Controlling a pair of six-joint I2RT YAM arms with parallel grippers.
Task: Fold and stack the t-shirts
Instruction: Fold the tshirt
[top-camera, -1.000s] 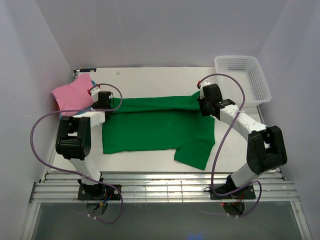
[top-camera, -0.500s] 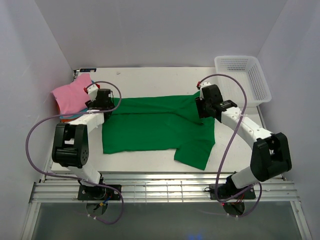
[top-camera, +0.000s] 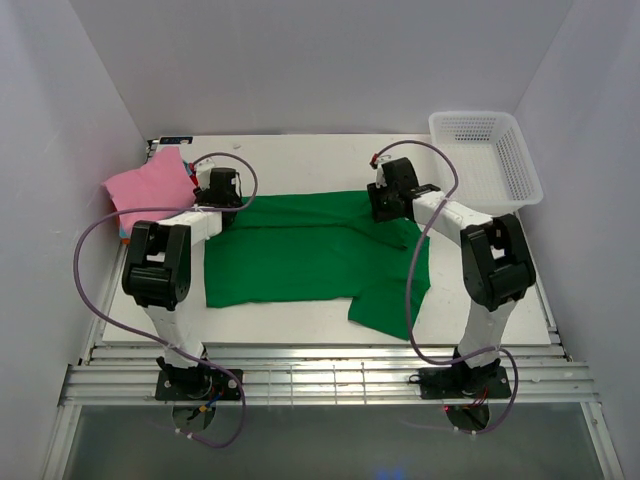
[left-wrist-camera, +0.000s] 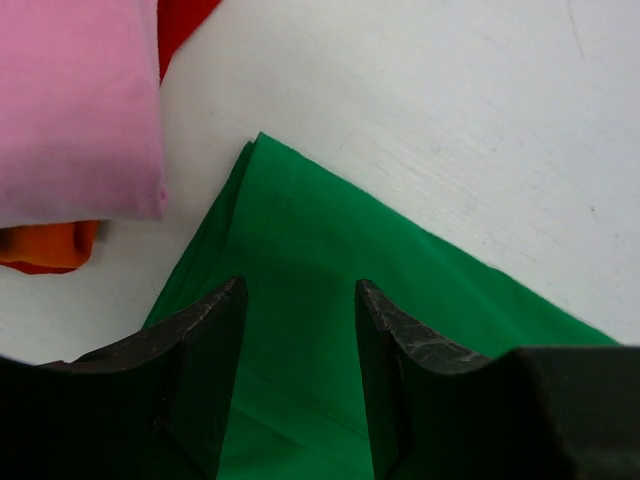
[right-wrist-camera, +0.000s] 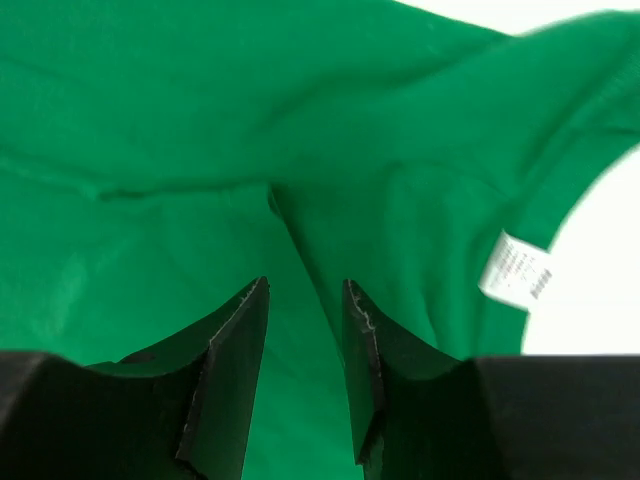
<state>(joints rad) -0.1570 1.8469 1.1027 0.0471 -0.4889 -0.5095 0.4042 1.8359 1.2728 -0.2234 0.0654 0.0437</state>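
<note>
A bright green t-shirt (top-camera: 310, 250) lies spread on the white table, its far edge folded over toward the near side. My left gripper (top-camera: 224, 198) hovers open over its far left corner (left-wrist-camera: 330, 250), with only cloth showing beneath the fingers (left-wrist-camera: 215, 340). My right gripper (top-camera: 385, 205) stands open over the shirt's far right part (right-wrist-camera: 200, 150), near a crease and a white label (right-wrist-camera: 515, 270). A pink t-shirt (top-camera: 148, 187) tops a stack at the far left. The pink shirt (left-wrist-camera: 75, 100) shows there with an orange-red one (left-wrist-camera: 45, 245) under it.
A white mesh basket (top-camera: 485, 150) stands at the far right corner. One green sleeve (top-camera: 385, 305) reaches toward the table's near edge. White walls close in the left, right and back sides.
Both grippers have gone from shut to open and let go of the green shirt's far edge. The left one has shifted farther back, the right one back and to the left.
</note>
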